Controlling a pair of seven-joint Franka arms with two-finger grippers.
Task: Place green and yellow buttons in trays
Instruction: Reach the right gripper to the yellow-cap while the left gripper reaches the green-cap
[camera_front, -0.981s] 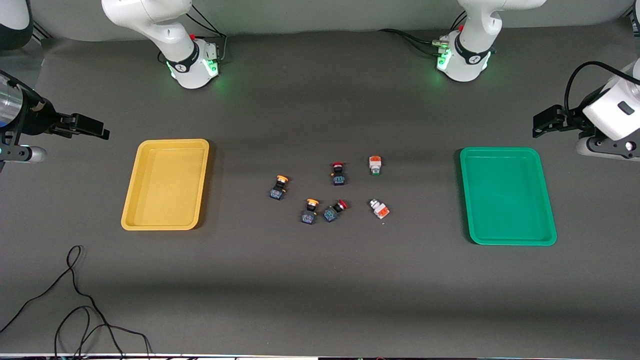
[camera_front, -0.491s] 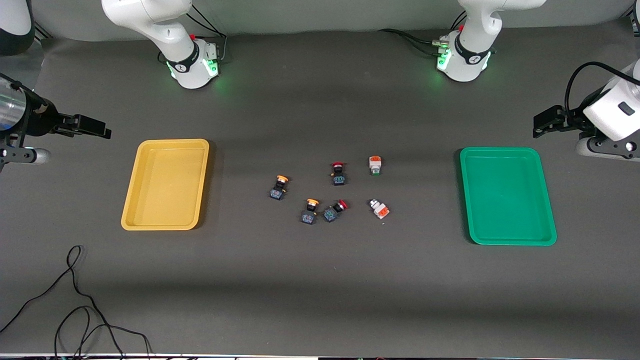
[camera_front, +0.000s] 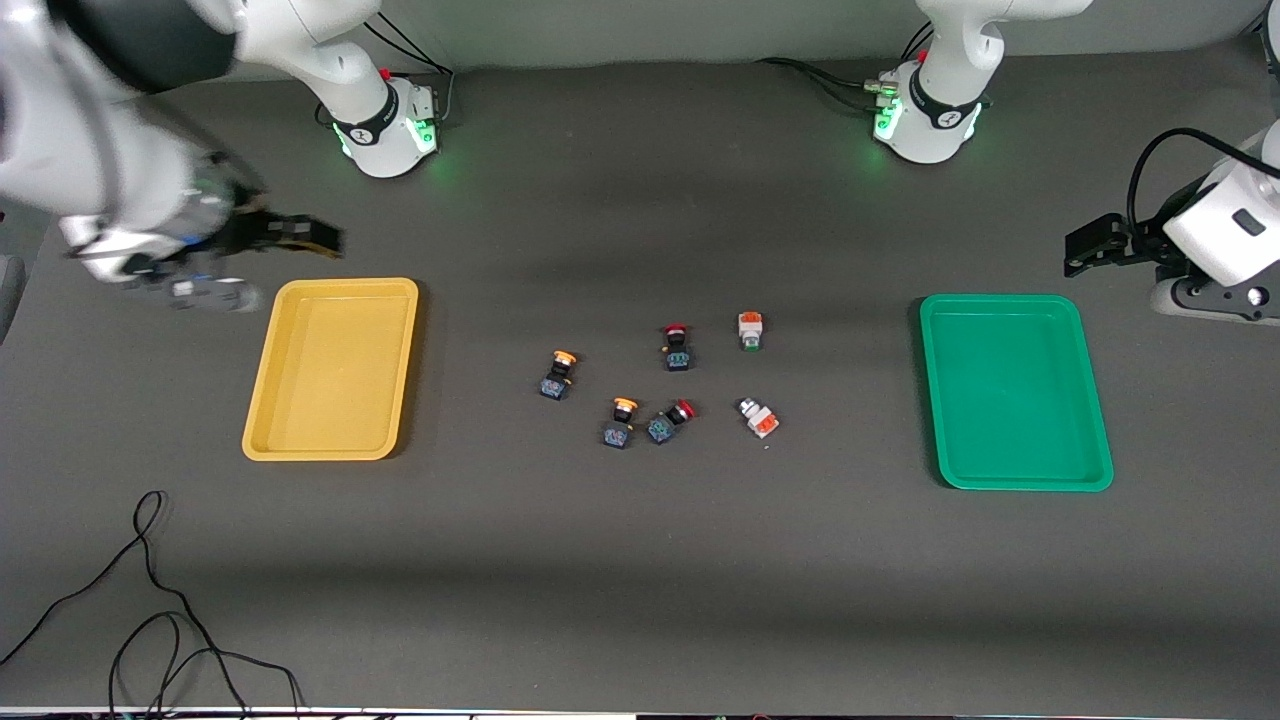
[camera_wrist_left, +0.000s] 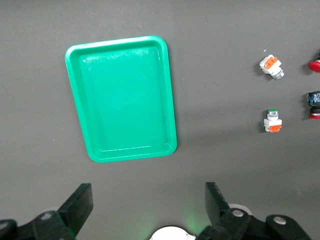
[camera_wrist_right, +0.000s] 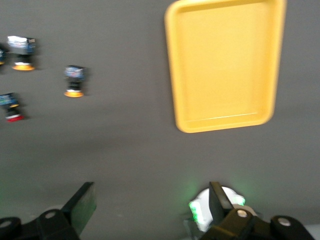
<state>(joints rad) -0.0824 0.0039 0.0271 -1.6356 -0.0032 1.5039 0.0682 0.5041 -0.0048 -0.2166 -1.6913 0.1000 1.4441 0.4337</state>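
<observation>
Two yellow-capped buttons (camera_front: 558, 374) (camera_front: 620, 421) and two white-bodied green buttons (camera_front: 750, 329) (camera_front: 759, 417) lie mid-table between the trays. The yellow tray (camera_front: 330, 368) lies toward the right arm's end and the green tray (camera_front: 1015, 390) toward the left arm's end; both hold nothing. My right gripper (camera_front: 310, 235) is open and empty over the table by the yellow tray's farther edge. My left gripper (camera_front: 1085, 245) is open and empty over the table near the green tray's farther corner. The left wrist view shows the green tray (camera_wrist_left: 125, 100), both green buttons (camera_wrist_left: 271, 66) (camera_wrist_left: 272, 121) and its gripper (camera_wrist_left: 147, 195). The right wrist view shows the yellow tray (camera_wrist_right: 225, 65), yellow buttons (camera_wrist_right: 22, 50) (camera_wrist_right: 75, 80) and its gripper (camera_wrist_right: 151, 194).
Two red-capped black-blue switches (camera_front: 677, 346) (camera_front: 669, 421) lie among the buttons. A black cable (camera_front: 150, 620) loops on the table near the front edge toward the right arm's end. The arm bases (camera_front: 385, 125) (camera_front: 925, 120) stand along the table's back edge.
My right arm has swung in from the table's end toward the yellow tray's farther edge. The left gripper has barely moved. The buttons and trays have not moved.
</observation>
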